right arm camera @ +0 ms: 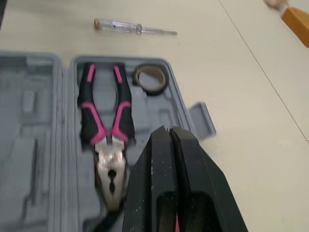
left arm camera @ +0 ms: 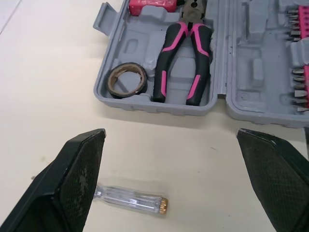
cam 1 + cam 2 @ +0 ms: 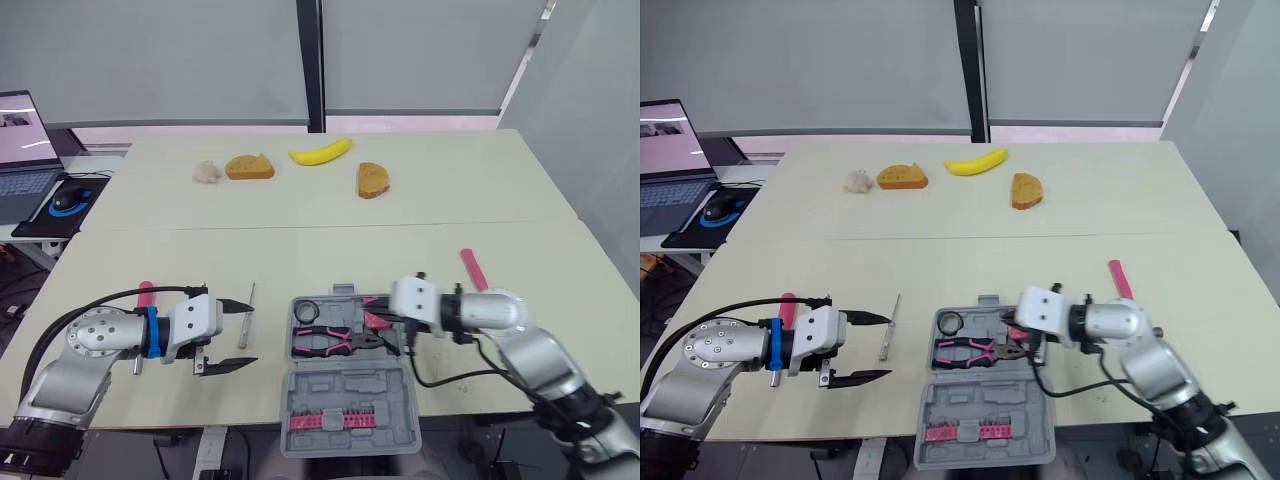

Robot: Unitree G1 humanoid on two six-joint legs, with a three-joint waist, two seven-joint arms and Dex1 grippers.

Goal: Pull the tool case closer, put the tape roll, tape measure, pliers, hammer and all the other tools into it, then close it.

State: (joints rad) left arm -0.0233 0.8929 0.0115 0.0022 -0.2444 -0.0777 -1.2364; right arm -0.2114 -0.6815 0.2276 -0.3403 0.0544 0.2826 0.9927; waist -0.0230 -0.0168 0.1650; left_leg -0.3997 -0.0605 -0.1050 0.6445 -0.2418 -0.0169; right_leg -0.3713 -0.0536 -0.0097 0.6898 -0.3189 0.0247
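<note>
At the far left, a laptop [image 3: 22, 160] and a mouse [image 3: 67, 199] are seen beside the desk [image 3: 500, 200]. Along the back of the desk a pale lump [image 3: 207, 172], a bread slice [image 3: 249, 166], a banana [image 3: 320, 152] and a second bread piece [image 3: 372, 180] are laid out. Nearer, a pink-handled tool [image 3: 146, 292] is partly covered by the left arm. The left gripper [image 3: 250, 334] is held with its jaws spread wide, near a clear tester screwdriver [image 3: 247, 314].

The open tool case [image 3: 340, 385] is placed at the near edge, between the arms. A tape roll [image 3: 305, 312] and pink-and-black pliers [image 3: 335, 342] are held in its far half, and a row of pink bits [image 3: 325, 417] is seated in its near half. The right gripper [image 1: 168, 129] is held over the far half's right end, jaws pressed together. A pink item [image 2: 149, 5] beneath it is largely hidden and cannot be identified. Another pink tool [image 3: 473, 268] is left on the desk further right.
</note>
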